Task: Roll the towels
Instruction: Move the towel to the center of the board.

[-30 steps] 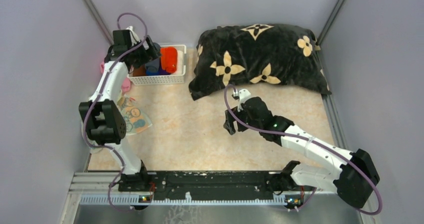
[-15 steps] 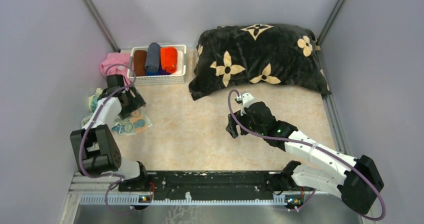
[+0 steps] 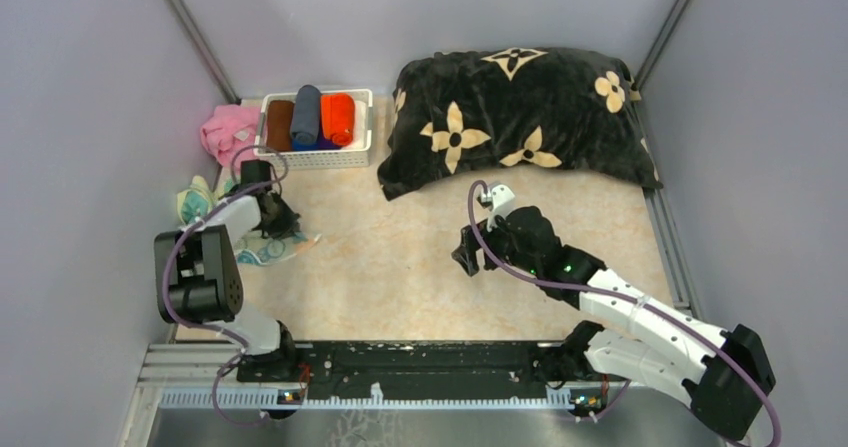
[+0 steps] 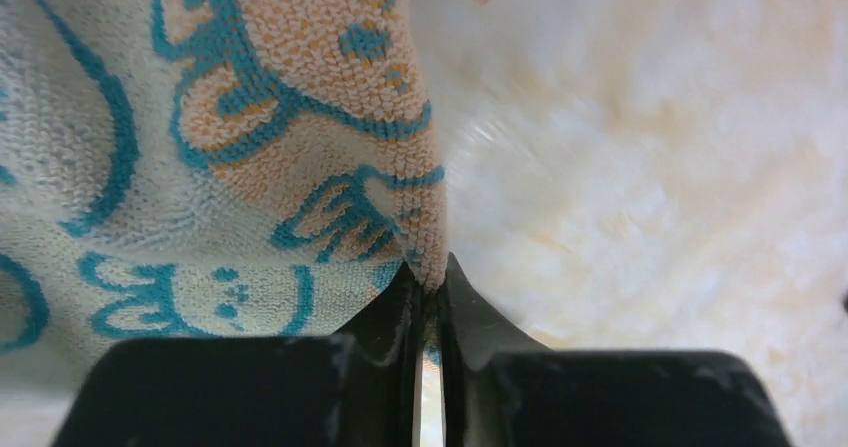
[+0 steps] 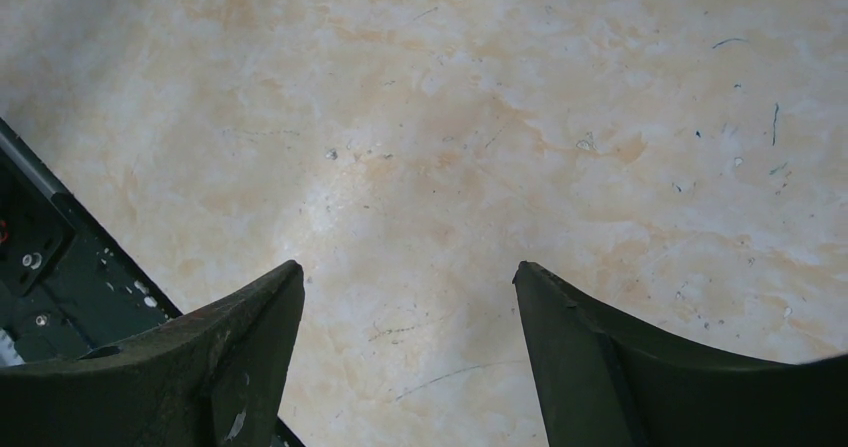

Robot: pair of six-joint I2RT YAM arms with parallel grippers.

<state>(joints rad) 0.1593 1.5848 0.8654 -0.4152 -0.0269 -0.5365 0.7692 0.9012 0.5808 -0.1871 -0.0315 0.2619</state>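
A pale towel (image 3: 258, 252) printed with teal outlines and orange patches lies flat at the left of the table. My left gripper (image 3: 281, 223) is down on it. In the left wrist view the left gripper (image 4: 430, 275) is shut on the towel (image 4: 200, 167), pinching its right edge. An orange-red towel (image 3: 338, 118) sits rolled in the white basket (image 3: 315, 157), beside a blue roll (image 3: 305, 115) and a brown one (image 3: 280, 125). My right gripper (image 3: 463, 257) hangs open over bare table in the middle. The right wrist view shows only table between the right gripper's (image 5: 408, 272) fingers.
A big black cushion (image 3: 515, 117) with cream flowers fills the back right. A pink cloth (image 3: 228, 127) lies left of the basket. Another crumpled pale and teal cloth (image 3: 193, 202) sits by the left wall. Grey walls close in both sides.
My left arm swung down from the basket to the printed towel and shut on its edge. The right arm shifted slightly to the right, still open.
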